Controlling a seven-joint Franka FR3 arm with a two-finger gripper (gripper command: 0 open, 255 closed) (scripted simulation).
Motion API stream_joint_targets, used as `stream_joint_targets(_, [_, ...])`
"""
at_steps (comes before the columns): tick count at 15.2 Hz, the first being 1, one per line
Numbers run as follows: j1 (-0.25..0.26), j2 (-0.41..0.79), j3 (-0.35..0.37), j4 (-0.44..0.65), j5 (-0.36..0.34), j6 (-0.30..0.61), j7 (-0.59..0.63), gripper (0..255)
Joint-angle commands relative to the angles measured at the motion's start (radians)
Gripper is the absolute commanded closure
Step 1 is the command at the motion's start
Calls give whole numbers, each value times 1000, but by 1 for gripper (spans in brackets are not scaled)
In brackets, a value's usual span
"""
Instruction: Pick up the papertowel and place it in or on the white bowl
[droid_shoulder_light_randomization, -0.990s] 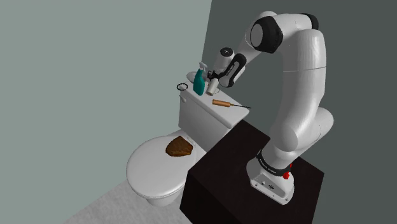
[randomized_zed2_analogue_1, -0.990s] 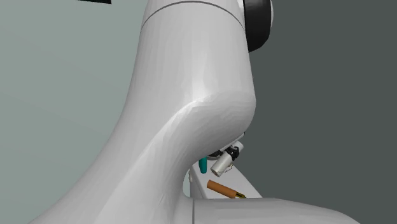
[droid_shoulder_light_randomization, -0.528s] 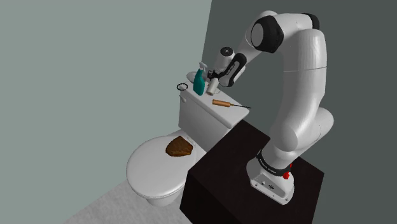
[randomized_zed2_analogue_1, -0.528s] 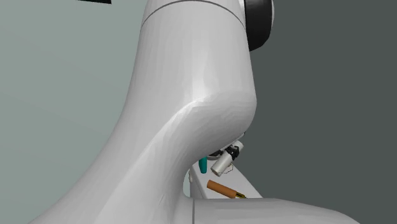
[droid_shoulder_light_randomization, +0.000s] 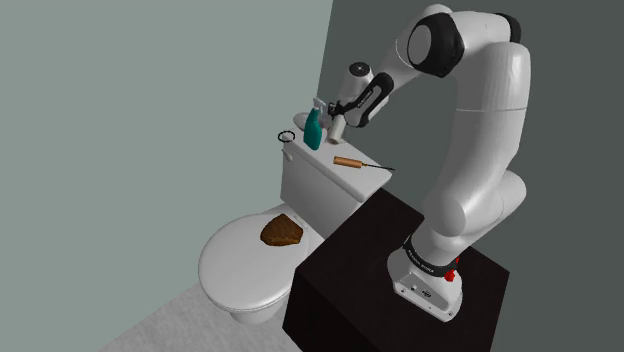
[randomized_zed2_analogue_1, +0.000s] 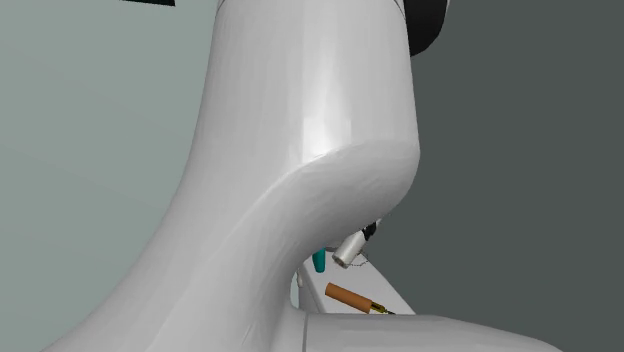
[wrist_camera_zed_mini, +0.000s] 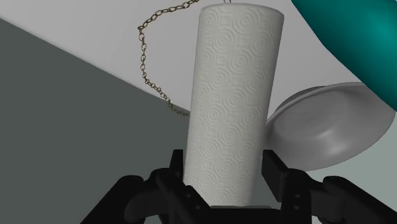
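The paper towel roll (wrist_camera_zed_mini: 232, 108) is sitting pinched between the black fingers of the gripper (wrist_camera_zed_mini: 224, 170), its long axis running straight out along them, and in the shoulder view it is hanging just above the toilet tank (droid_shoulder_light_randomization: 318, 180). The white bowl (wrist_camera_zed_mini: 331, 130) is lying just beside the roll, so it must be lifted clear of the bowl's rim before a short sideways shift. A teal spray bottle (wrist_camera_zed_mini: 356, 32) is crowding the bowl and risks being knocked; a fine chain (wrist_camera_zed_mini: 149, 60) is trailing behind the roll
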Motion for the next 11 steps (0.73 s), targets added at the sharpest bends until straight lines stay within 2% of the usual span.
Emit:
stream_joint_targets(1, [-12,-21,14,-3,10,-18,-18,255])
stream_joint_targets(11, [-58,-132,80,-13,75,-120,-107,255])
